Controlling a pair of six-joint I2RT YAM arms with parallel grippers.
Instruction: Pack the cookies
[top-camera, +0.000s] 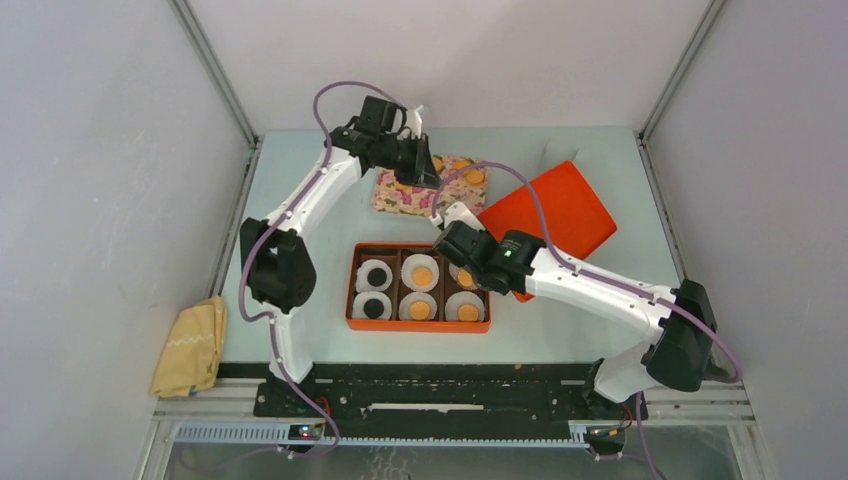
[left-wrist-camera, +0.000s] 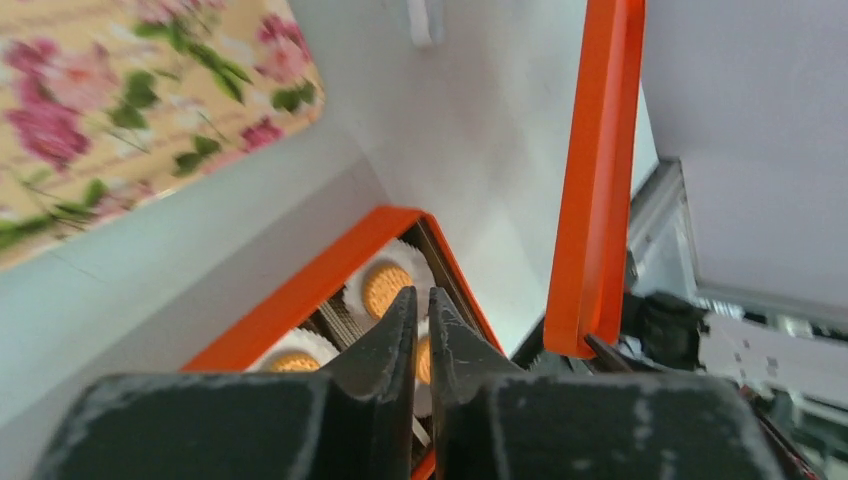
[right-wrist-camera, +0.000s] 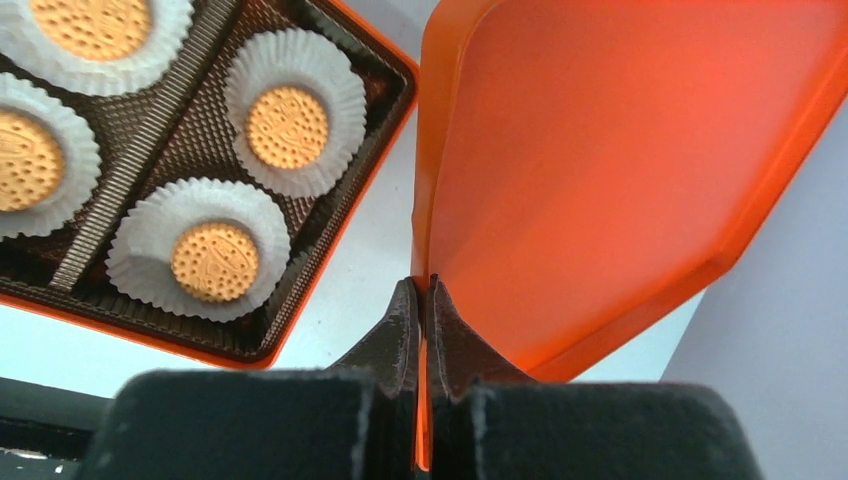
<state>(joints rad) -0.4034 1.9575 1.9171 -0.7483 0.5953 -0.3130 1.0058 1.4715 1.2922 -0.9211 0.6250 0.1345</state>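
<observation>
Apparently the filling is done, since the box (top-camera: 420, 326) holds six cookies (top-camera: 422, 272), four tan and two black, and what is left looks to be the lid (top-camera: 560, 210), whose edge the right claw (right-wrist-camera: 424, 292) pinches beside the box, while the left claw (left-wrist-camera: 422, 305) hangs pressed together and empty near the flowered tray (top-camera: 398, 195).

No words or numbers can be read anywhere. The tan cookies (right-wrist-camera: 287, 127) have little marks pressed into their tops. The marks are too small and blurry to tell if they are letters.
</observation>
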